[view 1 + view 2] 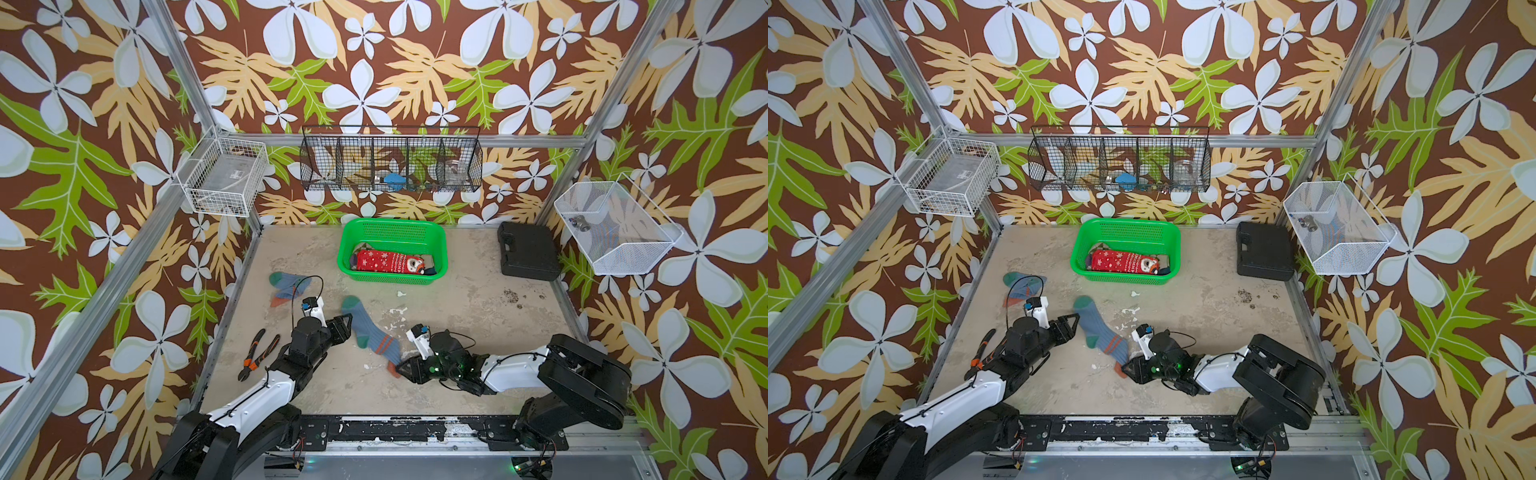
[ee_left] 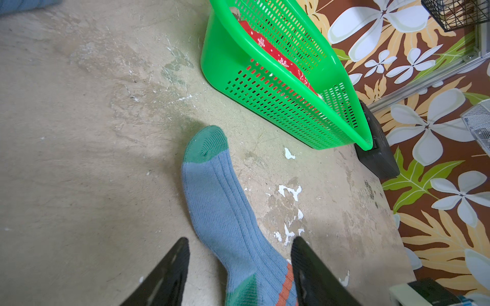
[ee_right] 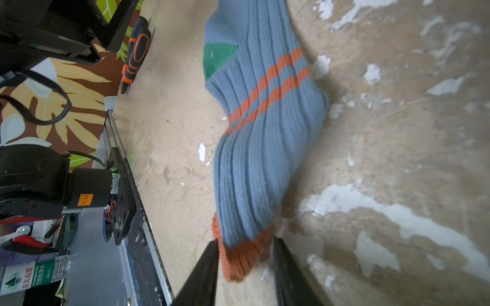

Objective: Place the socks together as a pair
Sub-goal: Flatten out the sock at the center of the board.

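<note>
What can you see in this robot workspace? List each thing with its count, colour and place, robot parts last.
blue-grey socks: two, green toes, orange stripes; one mid-table between the claws, one far left on the table
red snowflake socks: count unclear, red and white, in the basket
basket: one, green, far middle of the table
case: one, black, far right corner
pliers: one, black and orange, beside the left arm
wire rack: one, black, back wall
wire baskets: two, white, side walls
table: one, beige, worn
left claw: one, black, part open, above and beside the mid-table sock's foot
right claw: one, black, astride that sock's orange cuff; grip unclear
</note>
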You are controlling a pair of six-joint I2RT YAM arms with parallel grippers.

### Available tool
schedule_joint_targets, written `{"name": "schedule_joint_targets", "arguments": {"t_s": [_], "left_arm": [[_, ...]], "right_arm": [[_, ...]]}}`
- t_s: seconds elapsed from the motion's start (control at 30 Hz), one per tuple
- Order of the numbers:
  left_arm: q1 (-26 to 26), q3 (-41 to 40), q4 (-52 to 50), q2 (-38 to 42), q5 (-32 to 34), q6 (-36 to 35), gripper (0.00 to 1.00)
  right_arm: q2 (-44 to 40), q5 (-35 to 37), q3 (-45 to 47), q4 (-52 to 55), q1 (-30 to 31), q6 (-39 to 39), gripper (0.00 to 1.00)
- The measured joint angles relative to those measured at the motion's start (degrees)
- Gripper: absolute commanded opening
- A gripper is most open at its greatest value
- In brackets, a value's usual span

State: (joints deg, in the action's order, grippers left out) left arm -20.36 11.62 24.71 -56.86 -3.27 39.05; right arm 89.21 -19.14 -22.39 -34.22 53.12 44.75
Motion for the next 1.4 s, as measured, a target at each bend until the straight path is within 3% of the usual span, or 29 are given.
{"name": "schedule_joint_targets", "arguments": {"t_s": [0.07,0.13,0.3,0.43,0.63,0.77,0.87,1.13,1.27,1.4], "left_arm": [[0.0,0.0,0.1,-0.2,0.0,0.0,0.64],[0.0,0.0,0.3,-0.6,0.0,0.0,0.64],[-0.2,-0.1,1.3,-1.1,-0.1,0.0,0.64],[-2.1,0.2,3.8,-5.1,-0.2,0.5,0.66],[-5.5,2.6,9.3,-14.9,-0.2,1.3,0.68],[-5.7,1.9,12.0,-17.3,0.5,1.5,0.67],[-5.7,0.5,13.7,-17.0,2.0,1.5,0.67],[-5.8,-2.4,15.4,-11.0,4.9,1.5,0.67],[-5.8,-2.8,15.4,-8.5,5.8,1.5,0.67],[-5.8,-2.8,15.4,-8.7,5.9,1.5,0.66]], "right_arm": [[0.7,0.8,-0.5,0.2,0.0,0.1,0.05],[0.1,1.6,-1.6,2.9,0.0,-0.3,0.0],[-7.5,9.9,-10.9,22.0,0.0,-8.0,0.0],[-10.0,23.1,-24.3,42.0,0.4,-17.4,0.0],[1.8,42.5,-35.9,61.7,7.1,-27.1,0.0],[12.1,47.4,-36.3,68.8,10.4,-30.3,0.03],[15.6,49.7,-37.0,69.8,12.7,-31.5,0.13],[12.6,47.2,-33.3,62.6,11.3,-32.2,0.46],[3.8,32.3,-26.9,53.5,8.8,-30.8,0.6],[-10.0,20.8,-20.8,48.3,1.9,-29.2,0.55]]}}
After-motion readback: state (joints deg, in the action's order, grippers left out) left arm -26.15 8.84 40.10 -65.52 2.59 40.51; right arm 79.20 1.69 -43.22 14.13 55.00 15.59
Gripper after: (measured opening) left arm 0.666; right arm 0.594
